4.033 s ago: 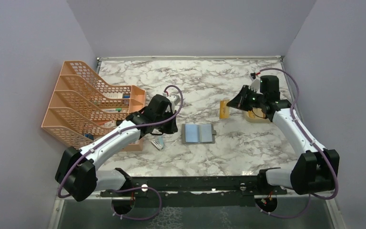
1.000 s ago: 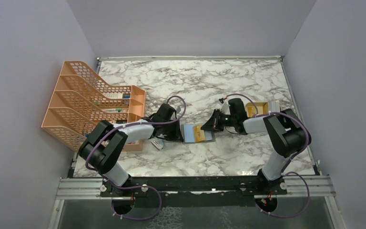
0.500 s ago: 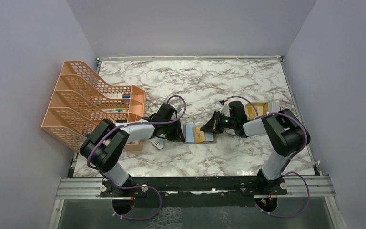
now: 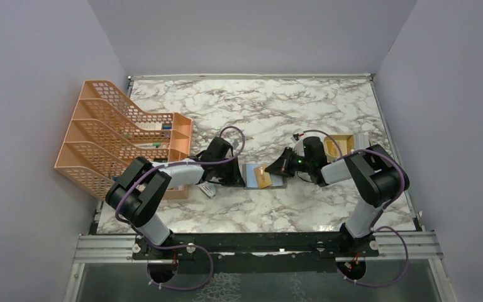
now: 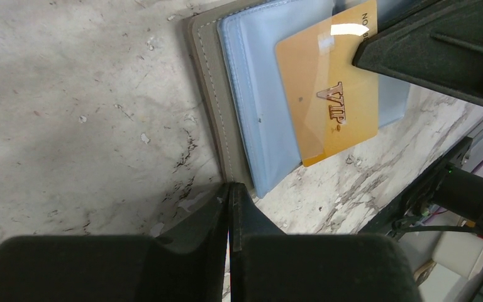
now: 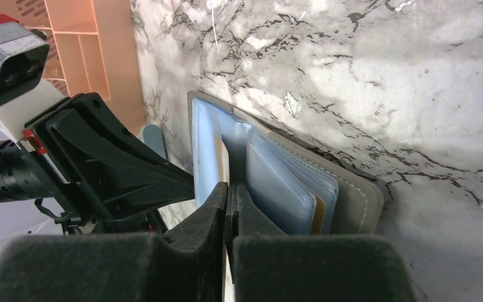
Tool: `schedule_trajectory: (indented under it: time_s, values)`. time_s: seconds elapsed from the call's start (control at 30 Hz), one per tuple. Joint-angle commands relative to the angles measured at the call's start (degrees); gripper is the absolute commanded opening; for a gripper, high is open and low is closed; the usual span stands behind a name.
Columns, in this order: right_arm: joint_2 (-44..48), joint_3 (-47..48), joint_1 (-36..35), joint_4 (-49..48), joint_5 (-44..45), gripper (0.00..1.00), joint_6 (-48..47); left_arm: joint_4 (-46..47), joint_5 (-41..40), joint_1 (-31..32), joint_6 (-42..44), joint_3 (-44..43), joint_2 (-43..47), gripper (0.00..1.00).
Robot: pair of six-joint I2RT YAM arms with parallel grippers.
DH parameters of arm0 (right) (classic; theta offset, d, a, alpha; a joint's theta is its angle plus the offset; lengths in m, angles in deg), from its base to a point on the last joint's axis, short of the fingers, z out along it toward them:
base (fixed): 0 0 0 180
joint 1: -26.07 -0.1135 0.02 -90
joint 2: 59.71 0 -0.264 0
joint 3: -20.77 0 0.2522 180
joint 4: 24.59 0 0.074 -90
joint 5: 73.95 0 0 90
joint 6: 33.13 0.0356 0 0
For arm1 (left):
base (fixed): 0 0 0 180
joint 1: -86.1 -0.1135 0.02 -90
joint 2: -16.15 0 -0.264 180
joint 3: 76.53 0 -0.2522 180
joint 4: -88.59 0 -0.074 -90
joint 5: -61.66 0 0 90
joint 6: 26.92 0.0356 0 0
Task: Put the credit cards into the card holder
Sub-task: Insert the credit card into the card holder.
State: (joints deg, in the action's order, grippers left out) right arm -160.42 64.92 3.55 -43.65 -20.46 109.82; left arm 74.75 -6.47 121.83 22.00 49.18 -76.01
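Between your two grippers lies the card holder [image 4: 250,177], opened flat on the marble table [image 4: 302,113] with its light blue inside facing up.

Your right gripper [image 6: 227,189] is clamped on one credit card [image 5: 330,94], the gold one marked VIP. The card runs out ahead of the fingertips, low over the blue pockets. From the right wrist you see it edge-on, its leading edge at or just inside the mouth of a pocket on the half farther from that gripper. How deep it sits, you cannot tell.

Your left gripper [image 5: 229,189] has its fingers closed on the grey outer edge of the card holder. My reading is that it is there as an anchor, so the holder does not slide away from the push.

So the step in hand looks like the insertion itself: the card is picked and lined up but not yet seated.

For the next move, I judge you need a slow, shallow push along the card's own plane, straight toward the left fingertips. Keep the card flat and keep the left tips firmly closed on the grey edge. Let go only once most of the gold has disappeared under the blue. If the leading corner catches the pocket lip, the card could bow or the whole holder could skid.
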Motion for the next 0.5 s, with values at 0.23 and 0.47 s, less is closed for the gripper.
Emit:
schedule_trajectory:
  time_s: [0.23, 0.47]
  values:
    - [3.5, -1.8, -0.4, -1.0, 5.5, 0.01, 0.9, 2.6, 1.4, 0.5, -1.0, 3.0, -1.1, 0.07]
    - [4.5, -3.3, -0.4, -2.9, 6.9, 0.01, 1.5, 2.8, 2.3, 0.6, -1.6, 2.6, -1.3, 0.1]
